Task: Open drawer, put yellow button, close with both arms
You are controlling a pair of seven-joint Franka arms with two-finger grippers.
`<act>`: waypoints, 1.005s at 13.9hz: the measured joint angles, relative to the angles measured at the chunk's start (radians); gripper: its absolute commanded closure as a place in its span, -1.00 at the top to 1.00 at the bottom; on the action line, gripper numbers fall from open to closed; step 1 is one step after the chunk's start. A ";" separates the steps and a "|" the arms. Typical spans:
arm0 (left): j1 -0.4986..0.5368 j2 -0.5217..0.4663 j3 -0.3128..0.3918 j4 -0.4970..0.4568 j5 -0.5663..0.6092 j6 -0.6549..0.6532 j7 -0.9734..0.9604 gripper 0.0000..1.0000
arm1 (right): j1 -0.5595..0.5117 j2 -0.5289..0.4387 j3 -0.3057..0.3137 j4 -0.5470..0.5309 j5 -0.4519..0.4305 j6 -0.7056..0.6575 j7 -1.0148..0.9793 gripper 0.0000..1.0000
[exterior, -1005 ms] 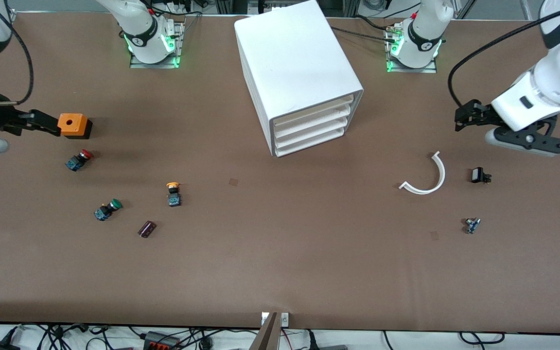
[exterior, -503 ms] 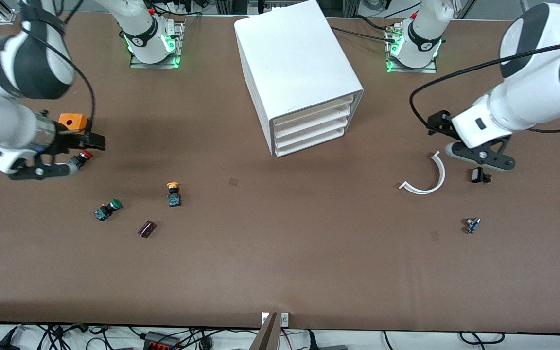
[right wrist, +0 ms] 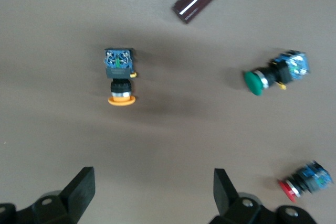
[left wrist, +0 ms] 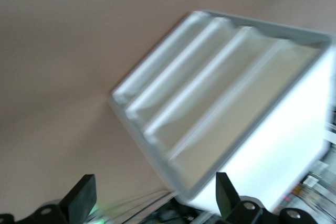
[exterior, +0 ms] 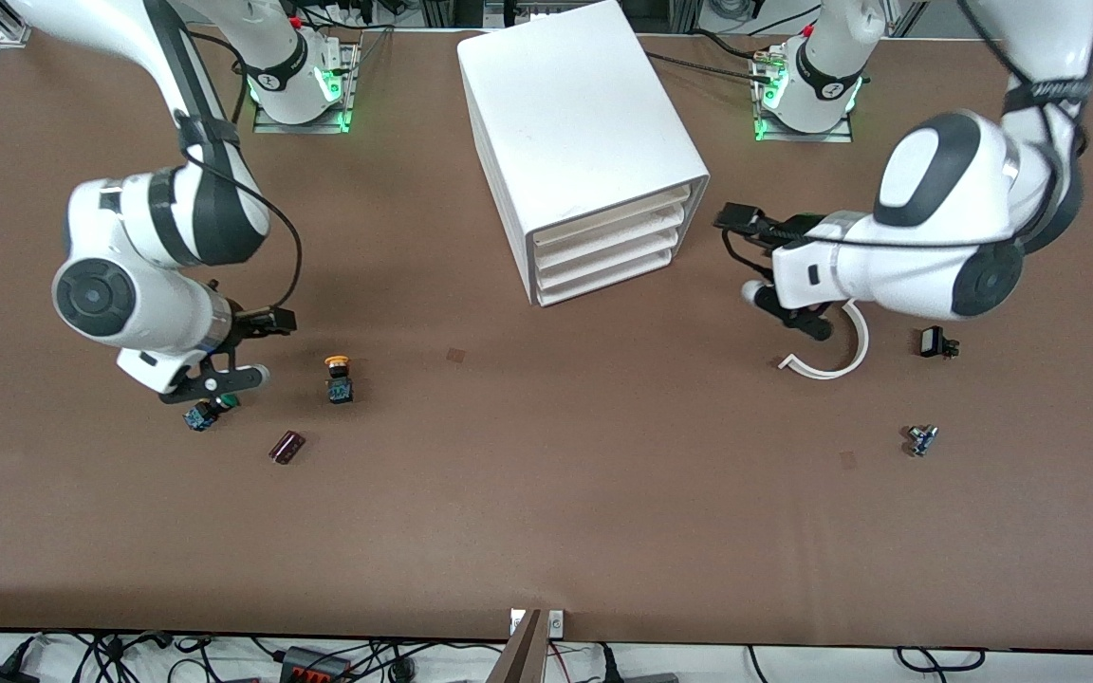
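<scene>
The white cabinet [exterior: 584, 123] stands at the middle of the table near the arms' bases, its four drawers shut. The drawer [exterior: 615, 216] is the uppermost one. The yellow button [exterior: 338, 377] lies on its side on the table toward the right arm's end; it also shows in the right wrist view [right wrist: 120, 77]. My right gripper [exterior: 271, 321] hangs open and empty above the table beside that button [right wrist: 152, 187]. My left gripper [exterior: 734, 218] is open and empty beside the cabinet's front, and its wrist view shows the cabinet [left wrist: 283, 129] past the open fingers [left wrist: 80, 200].
A green button [right wrist: 273, 74], a red button [right wrist: 304, 181] and a dark cylinder [exterior: 287, 447] lie around the yellow one. A white curved strip [exterior: 836, 356], a small black part [exterior: 935, 342] and a small blue part [exterior: 921, 439] lie toward the left arm's end.
Both arms have swung in from the table's ends. The right gripper has come over the buttons. The left gripper has moved to the cabinet's front. Both stayed open.
</scene>
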 measured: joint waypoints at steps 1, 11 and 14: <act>0.002 0.035 0.001 0.001 -0.093 0.002 0.050 1.00 | 0.005 0.027 0.000 0.000 0.012 0.027 0.000 1.00; 0.074 0.277 0.004 -0.040 -0.487 0.005 0.553 0.84 | 0.069 0.217 0.000 0.007 0.054 0.254 0.092 1.00; 0.065 0.312 -0.005 -0.072 -0.543 0.002 0.619 0.72 | 0.077 0.248 0.000 0.008 0.085 0.287 0.092 1.00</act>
